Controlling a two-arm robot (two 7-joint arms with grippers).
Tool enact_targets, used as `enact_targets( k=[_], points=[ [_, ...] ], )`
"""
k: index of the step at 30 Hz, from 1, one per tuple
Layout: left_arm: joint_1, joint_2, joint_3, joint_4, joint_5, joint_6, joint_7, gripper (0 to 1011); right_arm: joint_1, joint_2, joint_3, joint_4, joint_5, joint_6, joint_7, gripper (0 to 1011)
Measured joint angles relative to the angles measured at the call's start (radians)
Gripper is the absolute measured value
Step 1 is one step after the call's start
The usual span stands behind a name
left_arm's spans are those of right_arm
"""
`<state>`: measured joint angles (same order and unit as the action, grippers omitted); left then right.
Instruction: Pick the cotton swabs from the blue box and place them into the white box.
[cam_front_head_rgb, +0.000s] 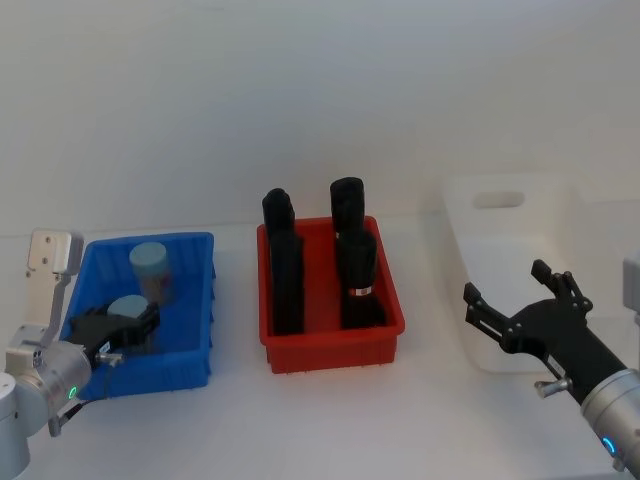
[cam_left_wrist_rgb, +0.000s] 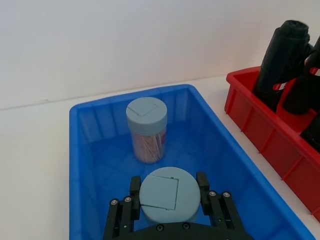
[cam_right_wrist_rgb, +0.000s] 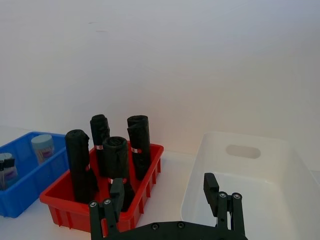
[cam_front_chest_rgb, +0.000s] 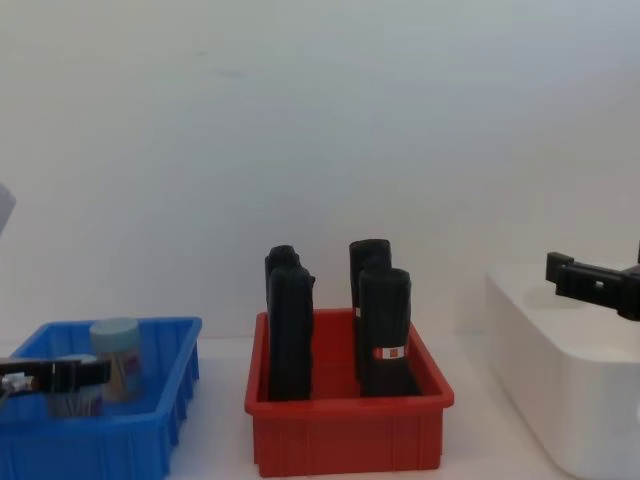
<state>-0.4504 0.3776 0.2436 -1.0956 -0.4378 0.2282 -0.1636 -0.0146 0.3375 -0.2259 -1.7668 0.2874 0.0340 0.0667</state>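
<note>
Already the left pincer (cam_left_wrist_rgb: 168, 180) is down inside the blue box (cam_left_wrist_rgb: 115, 98), its two fingers (cam_left_wrist_rgb: 135, 189) pressed to opposite sides of the round lid of the near tub (cam_left_wrist_rgb: 169, 196) of cotton swabs, so it looks clamped on that tub, which sits low in the box. The far tub (cam_left_wrist_rgb: 146, 127) stands upright just behind it, apart from the pincer, with its pale sticks showing through the clear wall. Both tubs look light and stiff, made of thin smooth plastic, so they should need little force, but the round sides give a narrow line of contact and could turn or slip between flat fingers. Each lid carries the outline of a flip flap; a hold high on the lid risks pulling it loose, and taking the tub squarely across its middle seems safer. The right pincer (cam_front_head_rgb: 505, 283) hovers with its fingers spread wide and nothing between them, at the near edge of the white box (cam_front_head_rgb: 560, 215), which stands on the counter (cam_front_head_rgb: 300, 420) well apart from the blue one. Between them the red bin (cam_front_head_rgb: 330, 345) holds upright black rolls (cam_front_head_rgb: 285, 270) with small banded labels; no writing can be read on these, nor on the tubs.
</note>
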Motion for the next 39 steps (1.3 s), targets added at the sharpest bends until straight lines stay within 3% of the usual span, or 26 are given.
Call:
enact_targets(
  k=[7,17,32,39],
  points=[
    [0.014,0.008,-0.003,-0.051,0.015,-0.002,-0.001,669,0.0,0.0,0.0,0.0,0.0,0.0,0.0,1002],
    [0.034,0.024,-0.005,-0.182,0.046,0.013,-0.026,669,0.0,0.0,0.0,0.0,0.0,0.0,0.0,1002],
    [0.029,0.04,0.0,-0.378,0.07,0.11,-0.15,669,0.0,0.0,0.0,0.0,0.0,0.0,0.0,1002],
    [0.015,0.041,0.005,-0.424,0.071,0.146,-0.217,669,0.0,0.0,0.0,0.0,0.0,0.0,0.0,1001]
  ],
)
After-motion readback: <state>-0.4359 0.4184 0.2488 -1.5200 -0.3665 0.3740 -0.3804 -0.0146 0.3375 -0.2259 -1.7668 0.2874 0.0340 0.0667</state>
